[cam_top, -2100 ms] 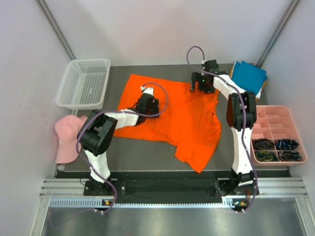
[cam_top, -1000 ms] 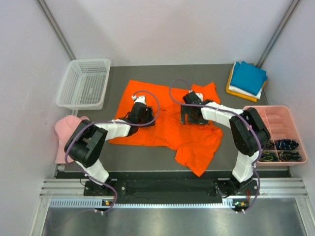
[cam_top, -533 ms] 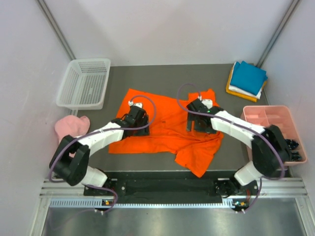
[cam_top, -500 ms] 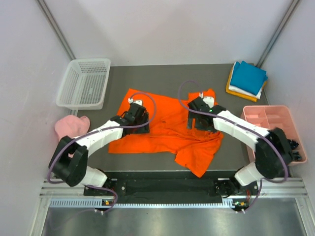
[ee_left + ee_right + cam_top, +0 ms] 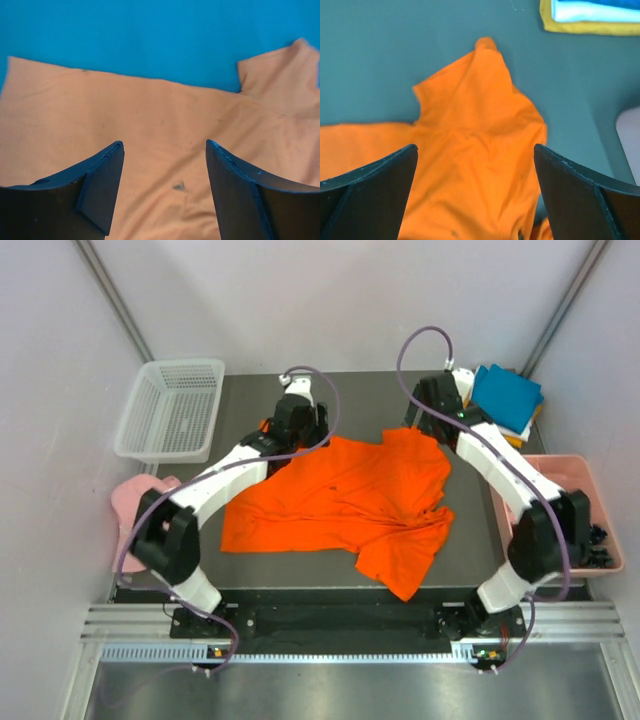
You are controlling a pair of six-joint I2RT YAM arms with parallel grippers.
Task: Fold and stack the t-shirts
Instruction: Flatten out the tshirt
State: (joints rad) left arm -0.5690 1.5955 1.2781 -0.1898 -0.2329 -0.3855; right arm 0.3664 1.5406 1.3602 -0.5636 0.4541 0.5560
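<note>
We see the orange shirt (image 5: 345, 495) spread flat across the middle of the table (image 5: 365, 400), with one sleeve trailing toward the near edge. Our left gripper (image 5: 164, 144) hangs over the shirt's far left edge, fingers apart with nothing between them. Our right gripper (image 5: 475, 146) hovers over its far right corner, spread wide and empty. The teal shirt (image 5: 505, 397) tops the white shirt (image 5: 590, 10) and yellow shirt (image 5: 580, 27), stacked at the table's far right corner.
</note>
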